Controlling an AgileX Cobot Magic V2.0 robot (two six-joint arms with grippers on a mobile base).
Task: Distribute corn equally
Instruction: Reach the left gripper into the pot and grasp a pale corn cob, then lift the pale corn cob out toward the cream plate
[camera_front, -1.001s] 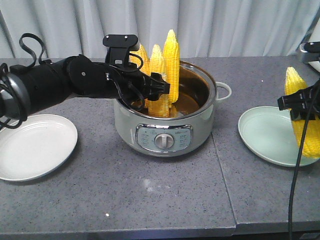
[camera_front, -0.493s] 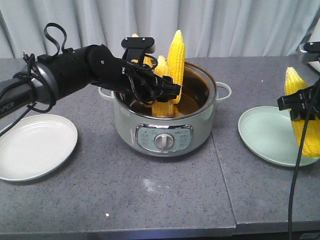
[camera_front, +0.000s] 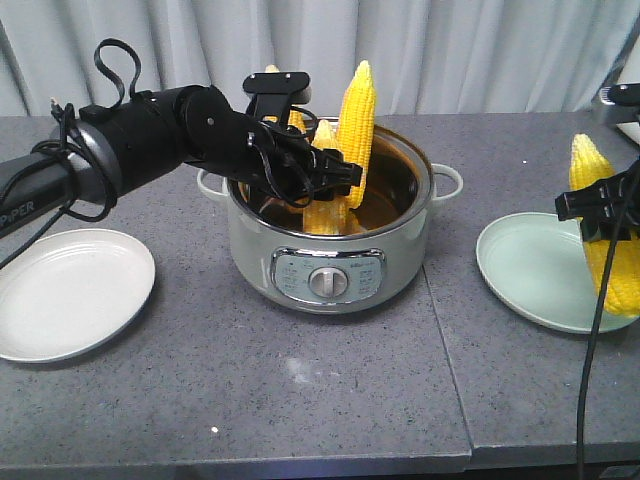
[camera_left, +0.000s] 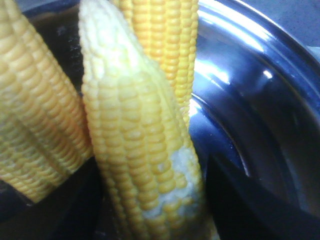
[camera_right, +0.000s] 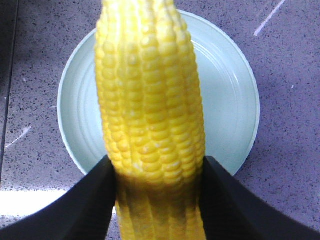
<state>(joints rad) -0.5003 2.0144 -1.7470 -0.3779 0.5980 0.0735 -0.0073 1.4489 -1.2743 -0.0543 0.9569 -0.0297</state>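
Centre: left gripper (camera_front: 340, 177) jaws flank pot cob (camera_left: 140, 150), grip unclear. Right edge: right gripper (camera_right: 156, 167) clenches raised cob (camera_right: 150, 95). Likely stiff and slick; hold mid-length.

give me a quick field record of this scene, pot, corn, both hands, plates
pot: electric pot, open, between the two plates
corn in pot: three cobs standing on end
left hand: inside the pot, fingers either side of the middle cob; grip unclear
right hand: shut on a fourth cob, held over the pale green plate
white plate: on the left arm's side, no corn on it
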